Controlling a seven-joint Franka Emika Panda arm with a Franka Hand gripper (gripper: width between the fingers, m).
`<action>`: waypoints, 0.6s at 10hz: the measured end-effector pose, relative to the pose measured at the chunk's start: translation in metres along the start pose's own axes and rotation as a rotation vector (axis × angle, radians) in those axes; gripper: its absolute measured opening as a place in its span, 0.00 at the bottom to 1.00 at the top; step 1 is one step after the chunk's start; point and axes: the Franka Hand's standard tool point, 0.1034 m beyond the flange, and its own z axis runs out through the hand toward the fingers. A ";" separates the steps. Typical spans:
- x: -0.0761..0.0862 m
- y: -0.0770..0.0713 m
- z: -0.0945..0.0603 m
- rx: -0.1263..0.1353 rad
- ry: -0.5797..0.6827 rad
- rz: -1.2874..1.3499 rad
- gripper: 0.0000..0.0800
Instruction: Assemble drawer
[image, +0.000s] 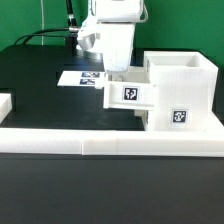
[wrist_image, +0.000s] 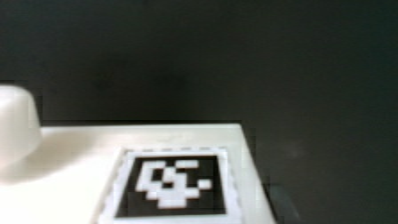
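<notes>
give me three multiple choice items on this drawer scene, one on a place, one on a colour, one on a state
1. Where does the flat white marker board lie?
A. on the black table left of the gripper
B. on top of the tall case
C. inside a tray

2. What colour is the tall boxy plastic drawer case?
A. black
B. white
C. red

3. How does the small white open-top tray stand to the case?
A. lying far off on the table
B. stacked on the case's top
C. at the case's front, sticking out

Answers: 1 A, it lies on the dark tabletop. 2 B, its walls are white. 3 C, its tagged front juts from the case, under the gripper.
</notes>
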 end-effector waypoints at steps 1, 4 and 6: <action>0.000 0.000 0.001 -0.012 0.003 0.003 0.05; 0.000 0.001 0.001 -0.012 0.004 0.000 0.05; 0.002 0.003 0.002 -0.011 0.005 -0.001 0.05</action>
